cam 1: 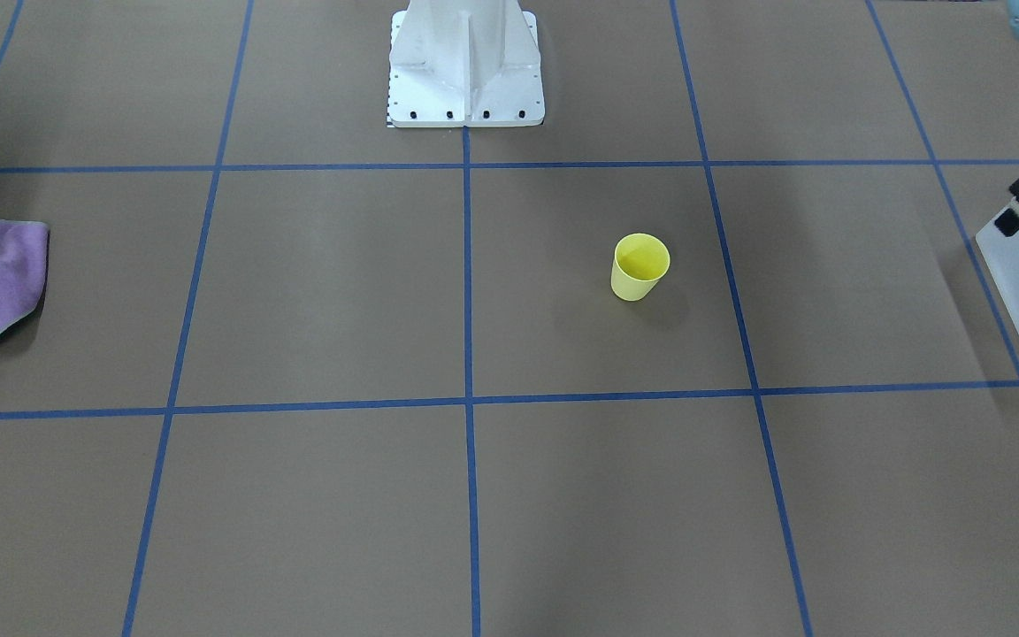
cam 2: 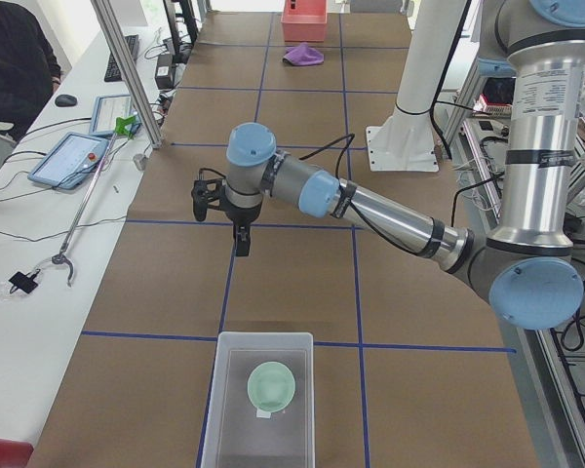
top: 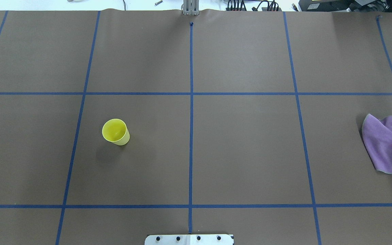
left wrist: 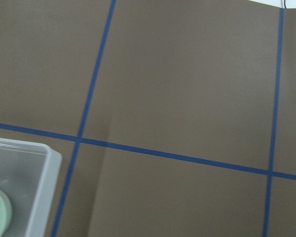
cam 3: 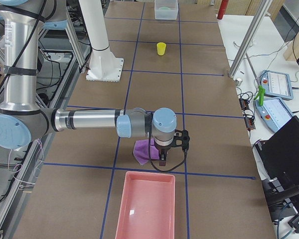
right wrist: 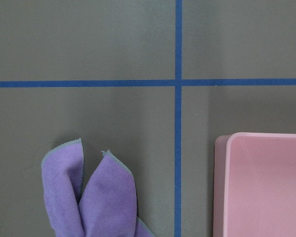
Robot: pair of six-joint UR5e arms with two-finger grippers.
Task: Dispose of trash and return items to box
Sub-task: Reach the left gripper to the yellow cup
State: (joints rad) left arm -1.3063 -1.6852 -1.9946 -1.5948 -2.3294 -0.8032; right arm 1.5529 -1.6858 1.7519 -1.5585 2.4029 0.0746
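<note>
brown gridded table: box with bowl near the left gripper, purple cloth by the right gripper (both grippers open).

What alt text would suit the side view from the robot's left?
A pale green bowl sits inside a frosted white bin on a brown table; beyond it, the robot's left arm holds its tool above the tabletop.
</note>
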